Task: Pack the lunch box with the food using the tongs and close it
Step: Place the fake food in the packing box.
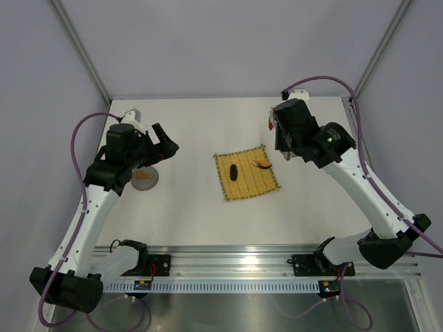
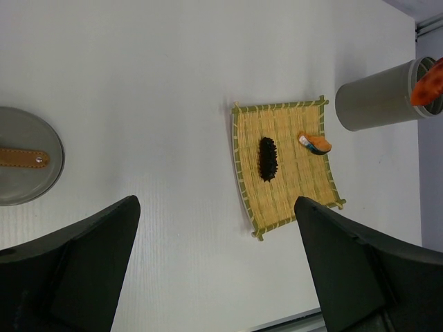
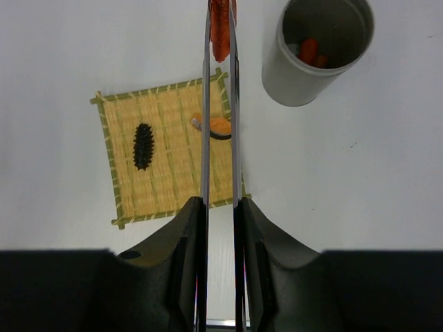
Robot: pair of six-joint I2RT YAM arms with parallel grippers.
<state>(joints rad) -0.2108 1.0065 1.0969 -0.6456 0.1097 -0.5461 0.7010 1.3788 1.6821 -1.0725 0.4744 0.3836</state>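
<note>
My right gripper is shut on the tongs, whose two thin silver arms run straight up the right wrist view. An orange-red piece of food is pinched at their tips, in the air just left of the lunch box. The grey canister stands upright and open, with orange pieces inside. A dark spiky piece and an orange piece lie on the yellow mat. My left gripper hovers open and holds nothing, well left of the mat.
The round grey lid, with a brown strap across it, lies flat on the table below my left gripper. Metal frame posts rise at the table's back corners. In the top view my right arm covers the lunch box.
</note>
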